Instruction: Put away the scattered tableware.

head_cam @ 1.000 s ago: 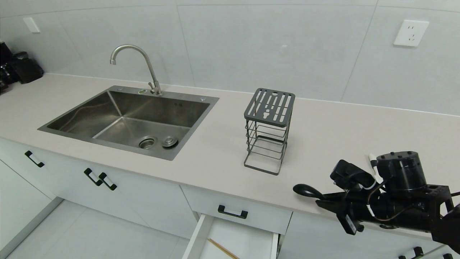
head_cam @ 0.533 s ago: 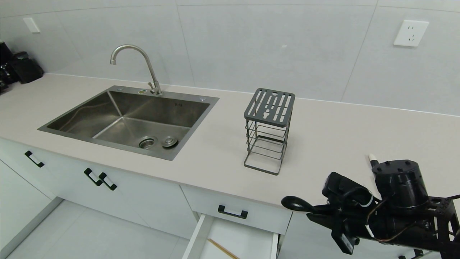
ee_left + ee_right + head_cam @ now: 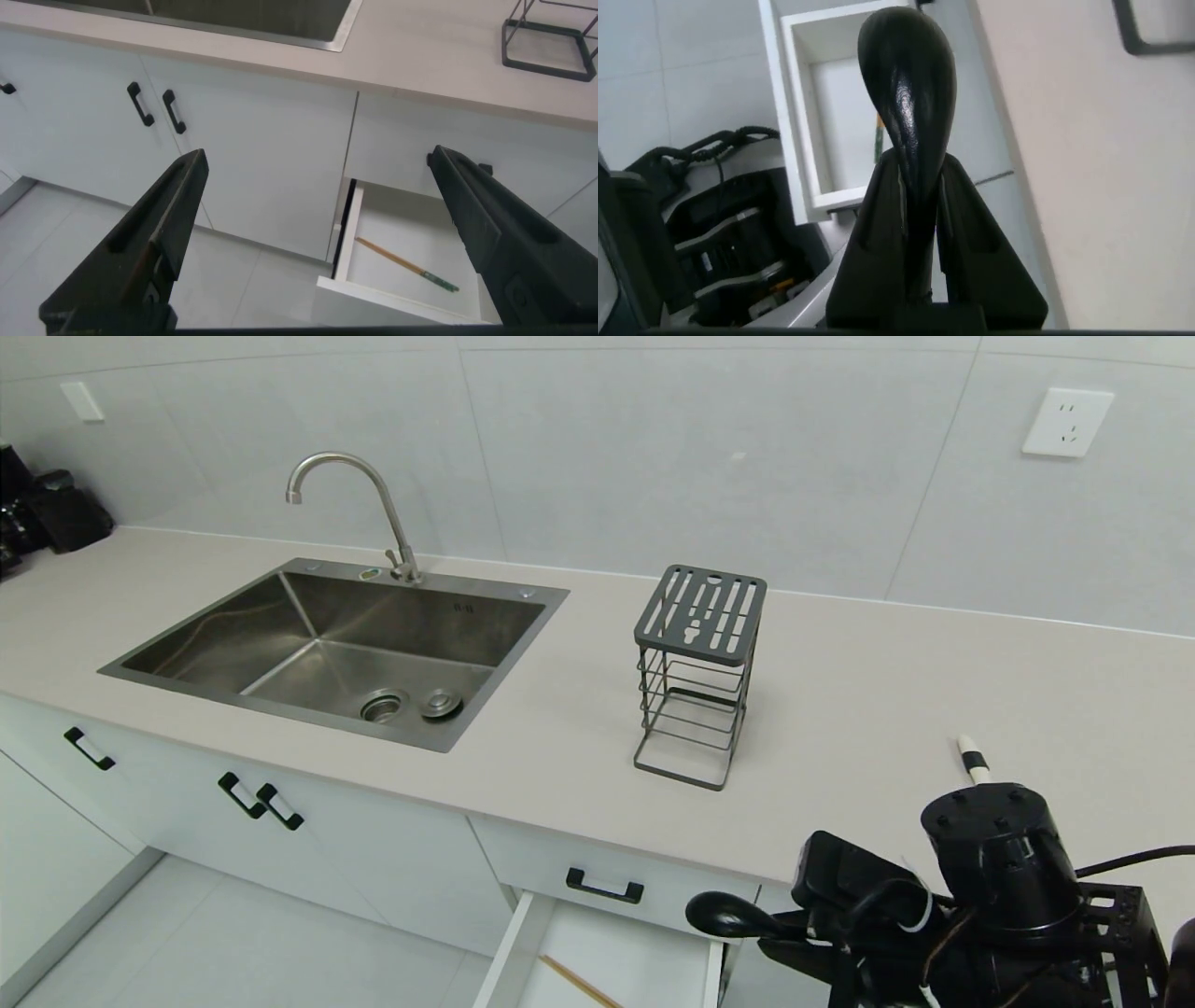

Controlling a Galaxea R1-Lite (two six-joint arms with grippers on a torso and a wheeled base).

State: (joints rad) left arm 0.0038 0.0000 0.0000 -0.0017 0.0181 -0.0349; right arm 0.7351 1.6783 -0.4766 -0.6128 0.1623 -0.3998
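Head view shows us partway through the job. The right gripper has its jaws clamped on the handle of a black spoon. The spoon's bowl points to the robot's left. It hangs in front of the surface edge, just beside the right wall of the open drawer and not yet over its floor. In the right wrist view we see the same grasp close up, with both jaws pressed against the spoon's neck and the drawer beyond it.

One brown chopstick already lies loose on the drawer floor, so we count that piece as put away. The spoon is the piece in hand. We judge it needs to go a little further left, over the drawer, and then be released.

A slim white piece with a dark band lies on the surface, partly hidden behind the right arm. We take it for another utensil waiting to be collected, though we cannot tell which kind. The wire rack stands with nothing in it between the sink and that piece.

The left gripper is held out in front of the cabinets, its jaws wide apart and holding nothing. After the last piece goes in, we expect the drawer will need closing.
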